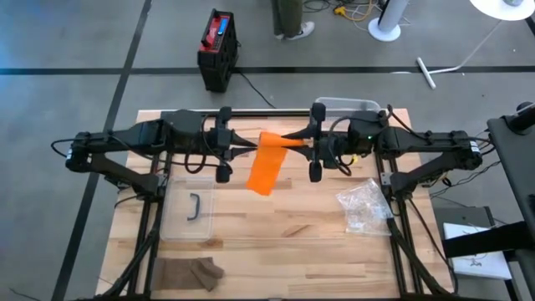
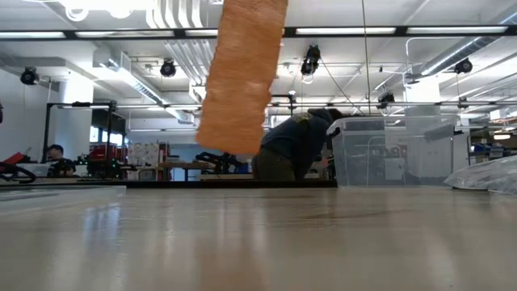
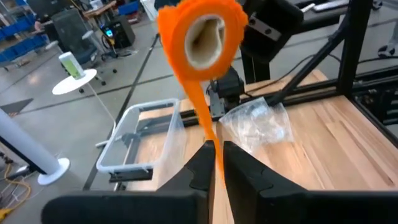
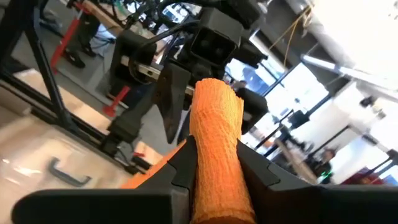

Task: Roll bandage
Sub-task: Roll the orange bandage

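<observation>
Two dark robot arms meet above the middle of a wooden table (image 1: 276, 217), sharing an orange bandage (image 1: 266, 163) held in the air between them. The right gripper (image 4: 214, 165) has its jaws closed around the rolled part of the bandage, the roll gripped on both sides by the dark fingers (image 4: 186, 162) and sticking out past them toward the left arm. The left gripper (image 3: 215, 163) has its jaws nearly together, pinching the thin edge of the loose strip that runs from the roll. In the left wrist view the roll shows end-on, its hollow core visible, with the strip dropping from it into the pinch. From above, the free length of the bandage hangs at a slant below the two grippers, clear of the table; the table-level view shows it dangling well above the boards. A flat clear tray (image 1: 191, 211) with a dark handle lies on the table's left part, a crumpled clear plastic bag (image 1: 364, 205) on its right, and a brown cloth (image 1: 191, 271) near the front left corner. A clear plastic bin (image 2: 388, 152) sits at the table's far edge. Beyond the table a person (image 2: 295, 145) bends over in the workshop.
</observation>
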`<state>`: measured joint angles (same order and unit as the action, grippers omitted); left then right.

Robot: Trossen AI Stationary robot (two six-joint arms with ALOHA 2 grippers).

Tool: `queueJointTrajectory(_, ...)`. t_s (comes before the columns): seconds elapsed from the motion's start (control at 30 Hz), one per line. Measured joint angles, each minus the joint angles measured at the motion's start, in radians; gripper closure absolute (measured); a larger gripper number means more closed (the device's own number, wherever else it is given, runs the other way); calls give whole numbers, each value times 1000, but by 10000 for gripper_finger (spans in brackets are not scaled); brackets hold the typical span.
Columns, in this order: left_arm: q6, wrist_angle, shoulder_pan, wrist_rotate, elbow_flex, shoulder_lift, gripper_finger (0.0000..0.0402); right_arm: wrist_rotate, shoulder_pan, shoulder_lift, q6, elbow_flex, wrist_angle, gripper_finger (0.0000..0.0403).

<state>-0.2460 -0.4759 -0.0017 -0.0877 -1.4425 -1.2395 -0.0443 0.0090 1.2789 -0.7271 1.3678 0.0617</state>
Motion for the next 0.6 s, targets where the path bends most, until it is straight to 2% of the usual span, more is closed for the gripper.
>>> queueJointTrajectory(0.13,0,16,0,-1,0,13,362,-5,0,0,38,0,-47,348)
queueJointTrajectory(0.37,16,89,2,-2,0,3,332,28,0,0,269,0,-44,338)
queueJointTrajectory(0.6,26,84,3,-9,0,-24,282,53,0,0,385,0,-19,348)
